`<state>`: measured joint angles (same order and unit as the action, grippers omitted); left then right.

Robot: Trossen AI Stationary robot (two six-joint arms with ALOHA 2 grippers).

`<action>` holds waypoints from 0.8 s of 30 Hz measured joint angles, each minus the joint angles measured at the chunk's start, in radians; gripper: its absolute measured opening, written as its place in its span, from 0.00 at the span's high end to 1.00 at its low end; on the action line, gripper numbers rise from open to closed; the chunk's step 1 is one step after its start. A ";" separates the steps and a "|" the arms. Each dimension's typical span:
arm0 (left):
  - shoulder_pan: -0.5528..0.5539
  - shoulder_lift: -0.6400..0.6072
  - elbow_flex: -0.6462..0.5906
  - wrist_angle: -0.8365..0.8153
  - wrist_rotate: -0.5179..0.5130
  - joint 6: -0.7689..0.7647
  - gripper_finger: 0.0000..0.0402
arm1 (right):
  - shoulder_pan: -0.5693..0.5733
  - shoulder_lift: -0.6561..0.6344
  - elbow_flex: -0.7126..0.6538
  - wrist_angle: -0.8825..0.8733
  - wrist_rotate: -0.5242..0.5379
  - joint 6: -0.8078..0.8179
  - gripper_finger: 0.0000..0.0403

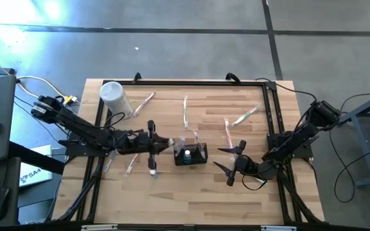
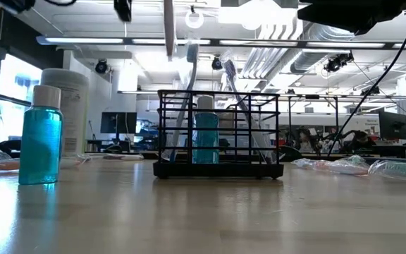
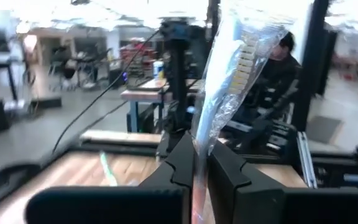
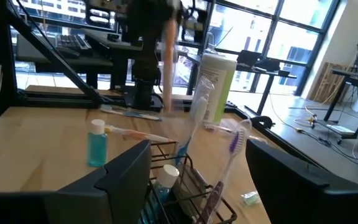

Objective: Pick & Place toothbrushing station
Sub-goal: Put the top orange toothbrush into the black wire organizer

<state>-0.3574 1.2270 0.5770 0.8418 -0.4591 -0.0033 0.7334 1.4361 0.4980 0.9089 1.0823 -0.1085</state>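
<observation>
The black wire holder stands mid-table on its base; a blue bottle and toothbrushes stand in it in the low view. My left gripper is just left of the holder and raised above the table. It is shut on a toothbrush in a clear wrapper, whose orange handle hangs down in the low view. My right gripper is open and empty just right of the holder, which shows between its fingers in the right wrist view. My left gripper pinches the wrapped toothbrush between its two fingers, partway along the handle. The fingers come in level from the table's left and lie across the brush. The brush stands about upright, bristle head up, lifted clear of the table.
A tall white canister stands at the far left. A small blue bottle stands on the table left of the holder. Several wrapped toothbrushes lie across the far half. A black frame runs along the table's sides.
</observation>
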 joint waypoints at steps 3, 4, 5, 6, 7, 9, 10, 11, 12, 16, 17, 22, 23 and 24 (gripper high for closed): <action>0.032 0.016 -0.039 0.026 0.000 -0.055 0.96 | 0.000 0.000 0.000 0.000 0.000 0.003 0.37; 0.038 0.024 -0.043 0.039 0.000 -0.059 0.96 | 0.000 0.000 0.000 0.000 0.000 0.004 0.37; 0.044 0.029 -0.046 0.055 -0.001 -0.062 0.96 | 0.000 0.000 0.000 0.000 0.000 0.005 0.37; 0.048 0.034 -0.047 0.059 0.000 -0.070 0.96 | 0.000 0.000 0.000 0.000 0.000 0.005 0.37; 0.052 0.040 -0.047 0.060 0.003 -0.081 0.96 | 0.000 0.000 0.000 0.000 0.000 0.009 0.37; 0.050 0.059 -0.047 0.055 0.004 -0.088 0.96 | 0.000 0.000 0.000 0.000 -0.001 0.016 0.37; 0.050 0.068 -0.048 0.054 0.002 -0.091 0.96 | 0.000 0.000 0.000 0.000 0.000 0.019 0.37; 0.050 0.078 -0.048 0.059 -0.001 -0.103 0.96 | 0.000 0.000 0.000 0.000 0.000 0.023 0.37; 0.050 0.088 -0.048 0.067 -0.001 -0.117 0.96 | 0.000 0.000 0.000 0.000 0.000 0.024 0.37; 0.050 0.138 -0.048 0.106 -0.002 -0.133 0.96 | 0.000 0.000 0.000 0.000 -0.006 0.026 0.37; 0.050 0.149 -0.048 0.113 -0.003 -0.133 0.96 | 0.000 0.000 0.000 0.000 -0.008 0.026 0.37; 0.050 0.203 -0.048 0.141 -0.030 -0.133 0.96 | 0.006 0.000 0.000 -0.012 -0.009 0.032 0.37; 0.050 0.209 -0.048 0.142 -0.035 -0.133 0.96 | 0.006 0.000 0.000 -0.011 -0.009 0.033 0.37; 0.050 0.213 -0.048 0.143 -0.037 -0.133 0.96 | 0.006 0.000 0.000 -0.011 -0.011 0.034 0.37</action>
<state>-0.3073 1.4403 0.5289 0.9848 -0.4959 -0.1368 0.7399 1.4361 0.4980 0.8978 1.0714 -0.0745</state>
